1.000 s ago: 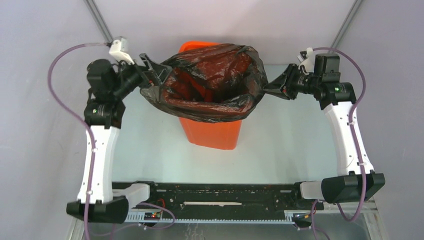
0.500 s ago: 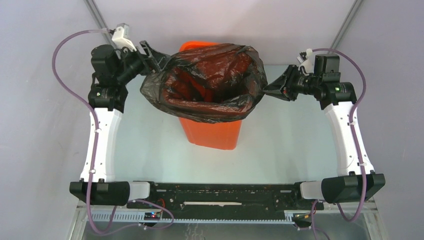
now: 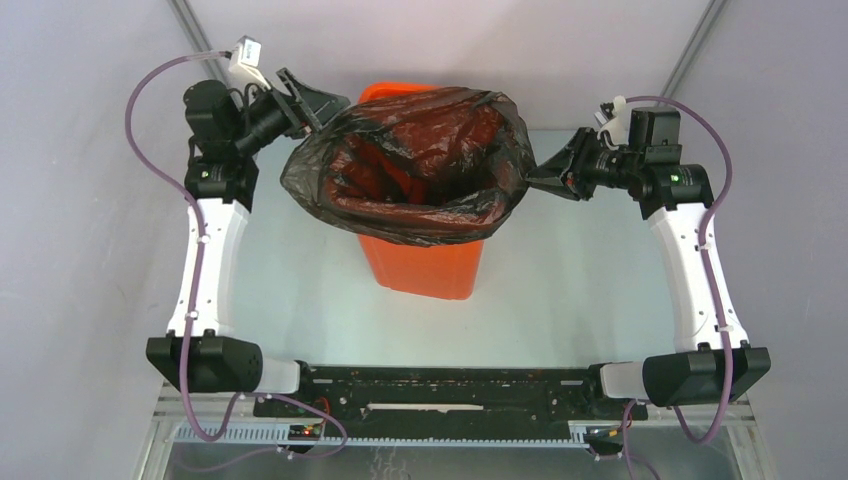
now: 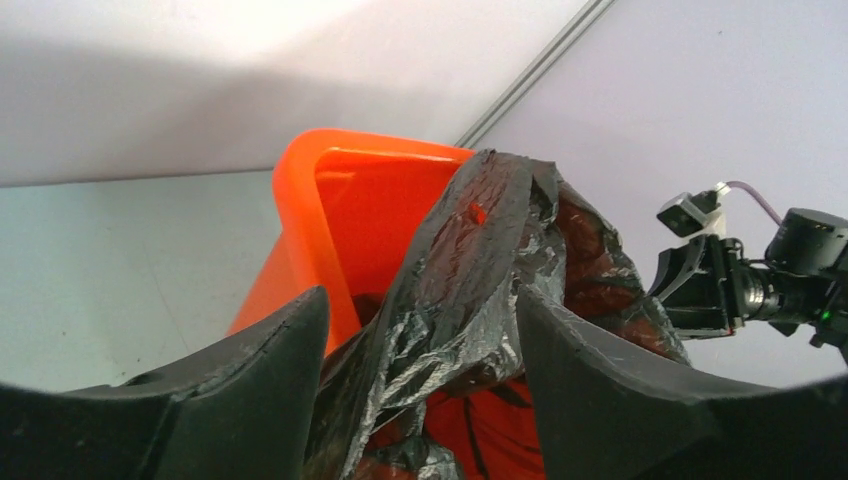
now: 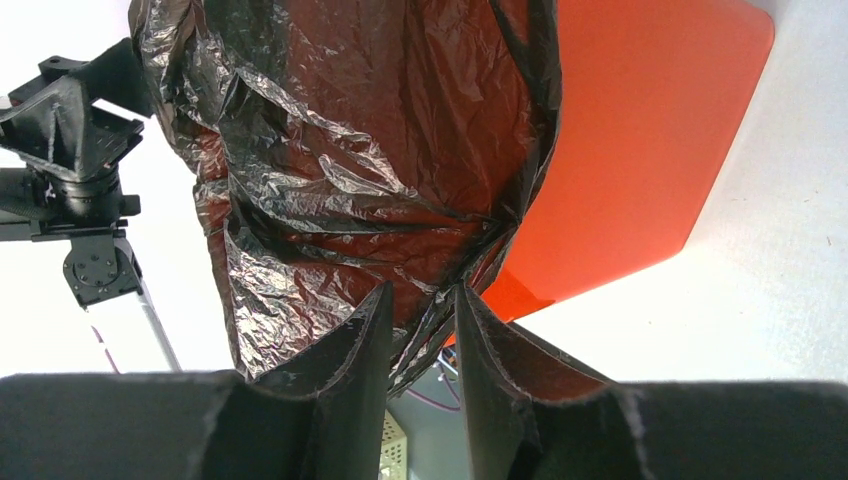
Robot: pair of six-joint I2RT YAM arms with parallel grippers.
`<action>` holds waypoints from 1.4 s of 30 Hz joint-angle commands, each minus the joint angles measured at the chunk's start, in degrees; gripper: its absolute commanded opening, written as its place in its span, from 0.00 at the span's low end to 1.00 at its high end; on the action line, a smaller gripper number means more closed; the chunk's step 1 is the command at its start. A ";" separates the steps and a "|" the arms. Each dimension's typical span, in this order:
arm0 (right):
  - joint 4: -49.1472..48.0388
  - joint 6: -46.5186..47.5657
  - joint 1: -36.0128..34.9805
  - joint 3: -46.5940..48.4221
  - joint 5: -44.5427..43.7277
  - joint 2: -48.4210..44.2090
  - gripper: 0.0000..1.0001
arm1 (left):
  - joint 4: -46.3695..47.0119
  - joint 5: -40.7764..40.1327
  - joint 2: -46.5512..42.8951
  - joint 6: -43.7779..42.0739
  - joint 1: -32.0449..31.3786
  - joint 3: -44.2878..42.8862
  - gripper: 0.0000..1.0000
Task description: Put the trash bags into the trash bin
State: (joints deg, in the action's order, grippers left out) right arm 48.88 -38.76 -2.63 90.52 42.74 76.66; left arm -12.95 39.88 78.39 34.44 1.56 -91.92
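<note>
Nearly done: bag [image 3: 420,165] hangs open in bin [image 3: 425,265], edge not yet over rim. Right gripper [image 3: 538,179] pinches bag edge. Left gripper [image 3: 322,110] gapes wide, clamps nothing.

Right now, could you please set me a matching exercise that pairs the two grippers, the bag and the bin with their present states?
Things:
1. left gripper
2. right gripper
3. bag
4. bin

States:
A. orange, standing under the bag
B. pinching the bag's edge
C. black and crinkled, over the bin's top
D. fingers wide apart

Pairs: 1-D, 2-B, 3-C, 4-A
</note>
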 commanded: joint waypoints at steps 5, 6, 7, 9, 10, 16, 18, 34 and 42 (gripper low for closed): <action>-0.85 -0.09 0.32 -0.11 0.70 -0.98 0.38 | -1.24 -0.83 1.09 -3.04 -0.49 -0.53 0.70; -0.93 -0.16 0.41 -0.23 0.68 -1.05 0.38 | -2.02 -0.67 1.27 -3.75 -0.63 -0.56 0.70; -1.05 -0.25 0.43 -0.25 0.75 -1.00 0.38 | -2.30 -0.30 1.11 -4.53 -0.74 -0.36 0.71; -1.20 -0.41 0.44 -0.05 0.92 -0.73 0.38 | -2.39 -0.36 0.75 -5.56 -0.79 0.78 0.75; -1.31 -0.45 0.50 0.00 0.86 -0.73 0.38 | -2.56 -0.49 0.64 -5.72 -0.77 1.19 0.75; -2.27 -1.26 0.35 -0.17 1.03 -0.20 0.38 | -3.03 -0.63 1.70 -5.73 -0.91 0.62 0.56; -2.59 -1.51 0.37 -0.25 0.97 -0.12 0.38 | -2.97 -0.38 2.16 -5.76 -0.92 0.03 0.49; -5.31 -3.48 0.48 -0.62 1.07 1.52 0.46 | 0.11 -4.45 4.49 -1.26 -1.14 -0.62 0.06; -11.67 -5.56 0.18 -2.45 0.62 3.72 0.45 | 21.84 -6.11 7.61 15.57 -3.59 4.11 0.00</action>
State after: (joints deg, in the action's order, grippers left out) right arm 42.33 -42.92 -2.35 88.09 42.76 78.83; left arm -5.58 34.57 83.48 40.62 0.45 -89.14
